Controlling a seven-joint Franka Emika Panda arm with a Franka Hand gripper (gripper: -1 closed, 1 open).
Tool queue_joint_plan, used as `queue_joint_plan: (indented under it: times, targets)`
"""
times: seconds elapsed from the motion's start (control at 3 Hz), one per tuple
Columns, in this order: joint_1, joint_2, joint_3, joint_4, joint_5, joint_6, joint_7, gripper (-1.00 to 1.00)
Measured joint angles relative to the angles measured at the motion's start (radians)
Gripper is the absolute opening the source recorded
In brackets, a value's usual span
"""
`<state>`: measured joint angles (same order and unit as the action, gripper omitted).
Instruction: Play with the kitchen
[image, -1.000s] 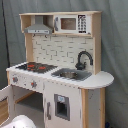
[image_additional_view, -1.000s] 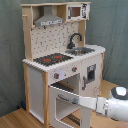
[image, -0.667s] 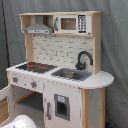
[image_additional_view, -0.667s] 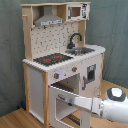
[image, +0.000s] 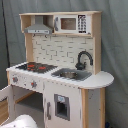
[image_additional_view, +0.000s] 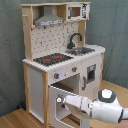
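The kitchen (image: 60, 55) (image_additional_view: 35, 80) is a tall white and light-wood toy unit. It has a black-red stovetop (image: 35, 66) (image_additional_view: 52, 59), a black faucet (image: 82, 59) (image_additional_view: 75, 39) over a sink (image: 70, 75) (image_additional_view: 82, 50), a grey hood (image: 39, 29) and a small microwave (image: 70, 23) (image_additional_view: 75, 11). Its oven door (image_additional_view: 62, 112) stands swung open. My gripper (image_additional_view: 59, 100) is at the open door's upper edge, on a white arm reaching in from the second exterior view's right. In the first exterior view only a white part of the arm (image: 20, 121) shows at the bottom left.
A cupboard door with a dark window (image: 61, 106) (image_additional_view: 91, 72) stays shut below the sink. Knobs (image: 32, 84) (image_additional_view: 56, 76) line the front panel. A grey curtain (image: 115, 60) hangs behind, and a wooden floor (image_additional_view: 15, 120) lies below.
In the second exterior view my arm has stretched further left, bringing the gripper up to the open oven door. The kitchen itself looks unchanged.
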<state>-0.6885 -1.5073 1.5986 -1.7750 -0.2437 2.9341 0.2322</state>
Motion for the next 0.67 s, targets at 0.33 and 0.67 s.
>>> queue_joint_plan:
  times: [0.33, 0.67]
  targets:
    - [-0.017, -0.008, 0.038, -0.001, -0.001, -0.027, 0.097, 1.0]
    - [-0.011, -0.008, 0.073, -0.001, -0.002, -0.082, 0.174, 1.0]
